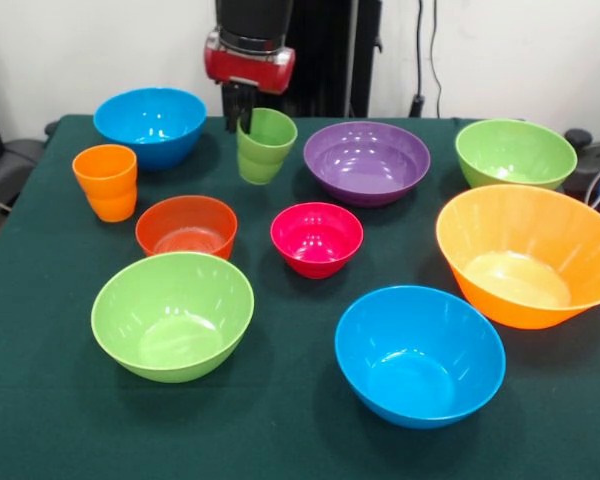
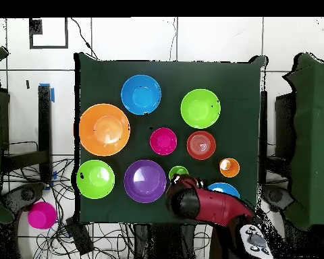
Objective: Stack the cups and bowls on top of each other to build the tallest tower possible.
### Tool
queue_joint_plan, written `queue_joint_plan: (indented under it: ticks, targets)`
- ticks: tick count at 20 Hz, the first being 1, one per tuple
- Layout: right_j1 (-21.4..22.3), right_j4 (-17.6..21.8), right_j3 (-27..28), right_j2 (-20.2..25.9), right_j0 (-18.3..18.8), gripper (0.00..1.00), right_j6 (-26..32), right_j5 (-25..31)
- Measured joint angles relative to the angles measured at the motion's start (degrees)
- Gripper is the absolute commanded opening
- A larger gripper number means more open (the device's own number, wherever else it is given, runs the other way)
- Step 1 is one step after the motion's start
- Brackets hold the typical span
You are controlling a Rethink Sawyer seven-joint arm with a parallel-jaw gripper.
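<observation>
Across the green table (image 1: 40,420), 10 empty bowls and cups, unstacked.

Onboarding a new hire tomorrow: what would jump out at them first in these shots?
Probably the big orange bowl at the table's right edge in the front view, the largest of the bright bowls spread upright over the dark green table, with nothing stacked yet. Next, the red and black arm coming down at the far side, its gripper at the rim of the tilted light green cup. The orange cup stands alone at left.

Green cup (image 1: 265,145), purple bowl (image 1: 366,161) — dark green tablecloth (image 1: 280,440).
</observation>
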State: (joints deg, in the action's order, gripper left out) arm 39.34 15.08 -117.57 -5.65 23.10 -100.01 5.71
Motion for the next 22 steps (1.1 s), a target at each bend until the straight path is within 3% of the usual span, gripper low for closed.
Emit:
queue_joint_plan:
  ticks: [14, 22]
  targets:
    - [4.8, 0.04, 4.61, -0.92, 3.53, 0.0, 0.0, 6.46]
    - [4.22, 0.05, 5.22, -0.78, 4.77, 0.0, 0.0, 5.48]
